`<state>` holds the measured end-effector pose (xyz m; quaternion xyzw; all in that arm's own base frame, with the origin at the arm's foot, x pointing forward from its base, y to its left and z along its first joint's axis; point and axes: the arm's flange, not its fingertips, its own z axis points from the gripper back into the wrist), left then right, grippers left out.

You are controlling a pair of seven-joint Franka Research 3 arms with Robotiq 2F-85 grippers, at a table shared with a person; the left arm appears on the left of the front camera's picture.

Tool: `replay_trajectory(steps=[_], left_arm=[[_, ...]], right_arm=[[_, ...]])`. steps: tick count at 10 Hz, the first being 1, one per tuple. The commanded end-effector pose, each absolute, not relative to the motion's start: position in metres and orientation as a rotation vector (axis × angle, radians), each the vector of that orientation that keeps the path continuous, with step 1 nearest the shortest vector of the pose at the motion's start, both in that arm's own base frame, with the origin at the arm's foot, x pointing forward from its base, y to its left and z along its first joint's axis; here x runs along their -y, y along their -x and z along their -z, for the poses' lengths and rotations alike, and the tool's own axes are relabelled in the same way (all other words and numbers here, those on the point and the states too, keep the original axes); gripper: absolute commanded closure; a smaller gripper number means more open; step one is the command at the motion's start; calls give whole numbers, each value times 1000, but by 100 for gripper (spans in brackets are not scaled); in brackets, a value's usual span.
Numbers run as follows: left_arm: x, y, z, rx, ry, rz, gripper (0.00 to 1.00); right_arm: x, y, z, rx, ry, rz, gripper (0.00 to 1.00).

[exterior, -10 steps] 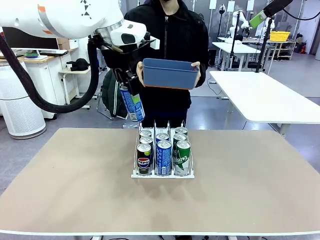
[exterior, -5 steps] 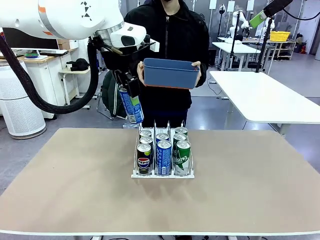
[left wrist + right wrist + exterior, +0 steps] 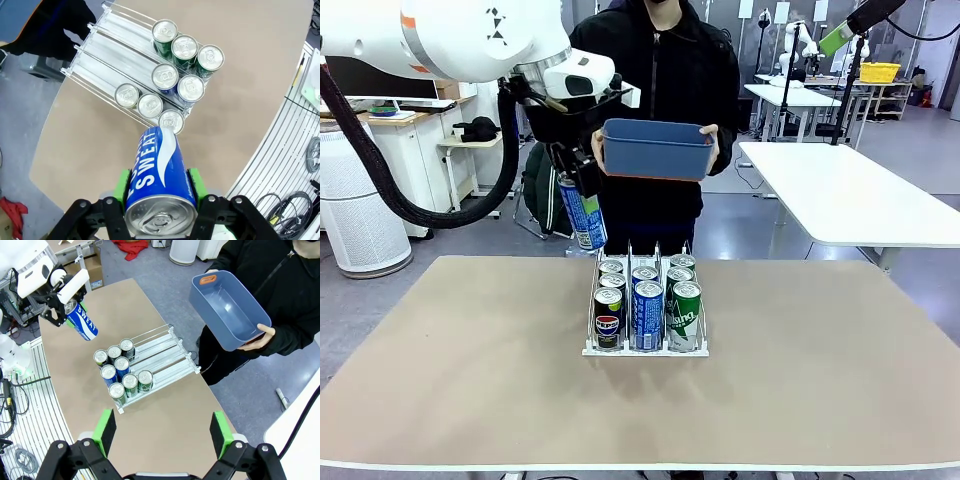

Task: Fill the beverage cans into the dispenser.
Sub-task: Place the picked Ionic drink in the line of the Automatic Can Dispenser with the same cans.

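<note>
My left gripper (image 3: 576, 175) is shut on a blue can (image 3: 584, 212) with white lettering, held in the air just left of the dispenser's near end. In the left wrist view the blue can (image 3: 157, 182) sits between the green pads (image 3: 121, 184) above the rack's (image 3: 112, 47) near corner. The rack holds three dark cans (image 3: 608, 318) in the left lane, two blue cans (image 3: 648, 314) in the middle and three green cans (image 3: 686, 315) on the right. My right gripper (image 3: 162, 432) is open and high above the table, looking down on the rack (image 3: 167, 356).
A person at the far side holds an empty blue plastic bin (image 3: 657, 148) in both hands above the back of the rack. The tan table (image 3: 470, 350) stretches wide on both sides of the rack. A white table (image 3: 850, 195) stands beyond, at the right.
The person's blue bin has shifted slightly to the left. My left gripper with the blue can has barely moved.
</note>
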<state>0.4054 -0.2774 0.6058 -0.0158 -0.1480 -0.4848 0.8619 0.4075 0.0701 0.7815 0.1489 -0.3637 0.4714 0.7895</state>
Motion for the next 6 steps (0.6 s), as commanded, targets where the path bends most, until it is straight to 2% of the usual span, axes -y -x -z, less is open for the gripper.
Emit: replay_trajectory(steps=[1, 3, 6], left_arm=[[300, -399, -603, 286, 16, 945, 43], [331, -376, -595, 322, -1, 838, 43], [354, -337, -592, 399, 22, 805, 43]], right_arm=[[-69, -407, -780, 775, -329, -1018, 0], [-69, -407, -780, 775, -329, -1018, 0], [-69, -407, -780, 775, -329, -1018, 0]])
